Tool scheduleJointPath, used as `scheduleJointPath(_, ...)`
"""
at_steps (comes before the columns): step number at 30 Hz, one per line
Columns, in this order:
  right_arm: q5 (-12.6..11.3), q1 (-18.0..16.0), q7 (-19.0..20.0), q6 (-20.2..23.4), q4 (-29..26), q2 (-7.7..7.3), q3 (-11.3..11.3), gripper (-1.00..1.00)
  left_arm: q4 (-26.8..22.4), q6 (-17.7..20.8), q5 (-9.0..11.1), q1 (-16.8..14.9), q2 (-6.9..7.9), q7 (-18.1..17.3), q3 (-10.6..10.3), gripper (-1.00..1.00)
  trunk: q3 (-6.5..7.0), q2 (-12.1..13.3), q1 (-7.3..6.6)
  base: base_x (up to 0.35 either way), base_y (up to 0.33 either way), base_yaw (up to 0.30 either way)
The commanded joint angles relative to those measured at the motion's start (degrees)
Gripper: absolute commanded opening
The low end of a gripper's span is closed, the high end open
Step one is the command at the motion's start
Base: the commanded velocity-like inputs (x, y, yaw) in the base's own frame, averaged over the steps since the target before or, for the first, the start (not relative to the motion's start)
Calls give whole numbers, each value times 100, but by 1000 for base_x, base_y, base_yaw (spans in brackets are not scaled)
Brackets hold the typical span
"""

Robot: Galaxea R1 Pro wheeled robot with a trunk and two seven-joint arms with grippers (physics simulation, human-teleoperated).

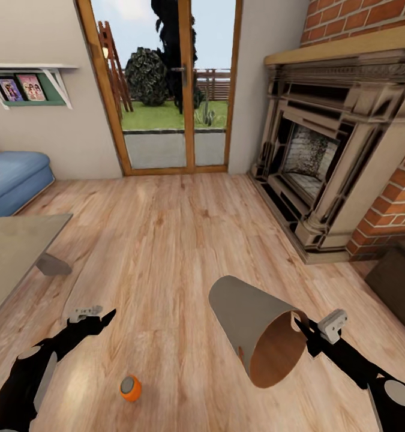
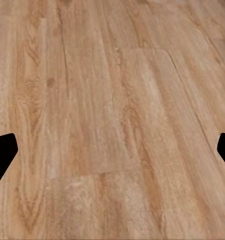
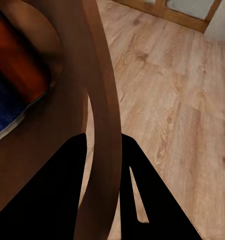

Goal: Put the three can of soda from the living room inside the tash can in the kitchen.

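A pale grey trash can with a coppery inside hangs tilted above the wood floor, its mouth turned toward me. My right gripper is shut on its rim, one finger inside and one outside. In the right wrist view, an orange and dark blue can of soda lies inside the bin. Another orange can of soda rests on the floor near me. My left gripper hovers above and to the left of that can, open, with only floor planks between its fingers.
A grey-topped table stands at the left, with a blue sofa behind it. The brick fireplace fills the right side, and a dark block sits below it. Glazed doors are straight ahead.
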Motion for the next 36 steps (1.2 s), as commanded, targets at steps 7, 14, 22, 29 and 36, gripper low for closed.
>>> scheduleJointPath(7,-31,-34,25,946,-395,3,30,-100,443,458,-9,-306,2,370,-406,100,0,0,0,70,0,0)
scheduleJointPath(14,-37,-147,31,2453,-1144,-1,121,-100,1199,853,-26,-791,3,770,-459,100,0,0,0,6,0,0)
scheduleJointPath(22,4,-752,37,3257,-1208,-13,280,-100,1270,1042,-24,-867,-1,1314,-464,100,0,0,0,0,0,0)
scheduleJointPath(29,39,-1367,37,3815,-1210,-55,461,-100,1317,1112,-23,-956,6,1412,-464,100,0,0,0,0,0,0)
scheduleJointPath(36,108,-1930,37,4131,-1210,-83,656,-100,1370,1121,-30,-990,0,1414,-488,100,-126,-281,154,0,0,0)
